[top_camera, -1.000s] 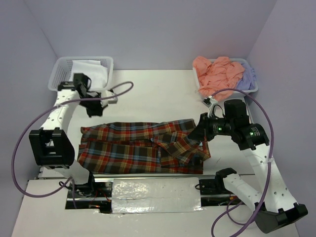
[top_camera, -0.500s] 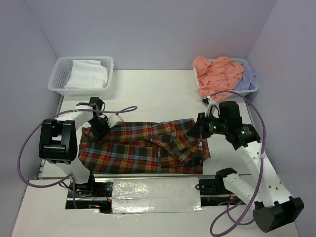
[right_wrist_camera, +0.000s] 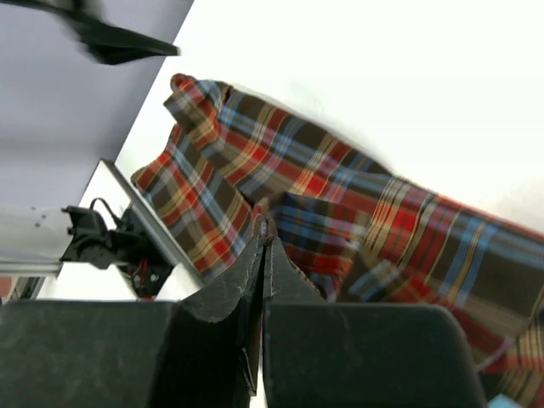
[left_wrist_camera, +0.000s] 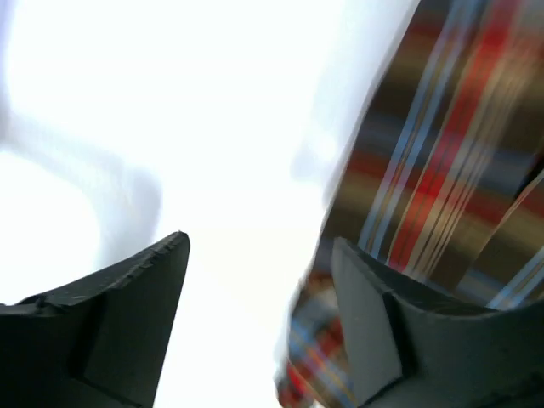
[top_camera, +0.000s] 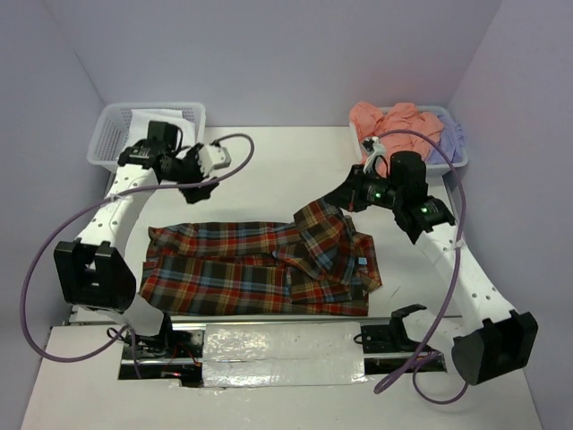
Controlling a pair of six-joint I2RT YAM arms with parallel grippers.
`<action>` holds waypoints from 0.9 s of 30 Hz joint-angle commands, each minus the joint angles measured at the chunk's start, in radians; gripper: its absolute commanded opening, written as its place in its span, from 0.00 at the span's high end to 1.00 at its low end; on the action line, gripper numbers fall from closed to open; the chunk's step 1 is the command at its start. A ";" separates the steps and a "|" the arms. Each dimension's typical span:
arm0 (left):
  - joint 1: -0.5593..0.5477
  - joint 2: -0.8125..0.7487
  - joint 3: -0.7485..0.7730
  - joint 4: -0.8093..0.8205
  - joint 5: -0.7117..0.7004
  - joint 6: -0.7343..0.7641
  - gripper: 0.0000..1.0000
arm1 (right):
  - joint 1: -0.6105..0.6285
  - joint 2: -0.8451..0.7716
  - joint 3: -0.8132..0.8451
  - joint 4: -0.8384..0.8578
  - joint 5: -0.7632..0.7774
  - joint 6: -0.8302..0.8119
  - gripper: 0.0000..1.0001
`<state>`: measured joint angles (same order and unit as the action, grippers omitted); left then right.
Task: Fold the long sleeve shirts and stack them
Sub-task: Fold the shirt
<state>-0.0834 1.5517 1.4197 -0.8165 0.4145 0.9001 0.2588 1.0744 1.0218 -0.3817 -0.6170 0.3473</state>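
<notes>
White table (top_camera: 286, 166), plaid shirt (top_camera: 242, 269) pinched by right gripper (right_wrist_camera: 262, 231); left gripper (left_wrist_camera: 259, 255) agape, empty

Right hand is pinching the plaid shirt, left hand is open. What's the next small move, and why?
Probably bring the left hand rightward over the plaid shirt and grasp the lifted flap by the right hand. The right hand is shut on a raised fold at the shirt's right end; the open left hand hangs above the table, holding nothing.
</notes>
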 commanded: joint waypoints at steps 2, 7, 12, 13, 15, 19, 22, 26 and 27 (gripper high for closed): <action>-0.166 0.024 0.186 -0.099 0.302 -0.079 0.17 | -0.007 0.058 -0.032 0.193 -0.033 -0.027 1.00; -0.392 0.151 0.312 -0.089 0.346 -0.122 0.10 | -0.009 0.085 -0.063 0.245 -0.041 -0.125 1.00; -0.484 0.241 0.315 0.127 0.454 -0.292 0.01 | -0.013 0.087 -0.114 0.322 -0.104 -0.128 1.00; -0.496 0.255 0.315 0.149 0.460 -0.315 0.01 | -0.012 0.084 -0.121 0.334 -0.122 -0.119 1.00; -0.512 0.289 0.306 0.197 0.451 -0.334 0.01 | -0.012 0.075 -0.141 0.360 -0.128 -0.104 1.00; -0.555 0.321 0.289 0.256 0.486 -0.389 0.01 | -0.012 0.056 -0.155 0.362 -0.133 -0.111 1.00; -0.562 0.353 0.265 0.301 0.463 -0.412 0.01 | -0.013 0.058 -0.147 0.353 -0.162 -0.114 1.00; -0.576 0.373 0.252 0.229 0.498 -0.336 0.01 | -0.012 0.049 -0.150 0.348 -0.152 -0.116 1.00; -0.581 0.375 0.252 0.203 0.527 -0.313 0.03 | -0.010 0.042 -0.154 0.352 -0.141 -0.116 1.00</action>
<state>-0.6537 1.9163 1.6787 -0.5789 0.8482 0.5461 0.2516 1.1618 0.8680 -0.0895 -0.7502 0.2447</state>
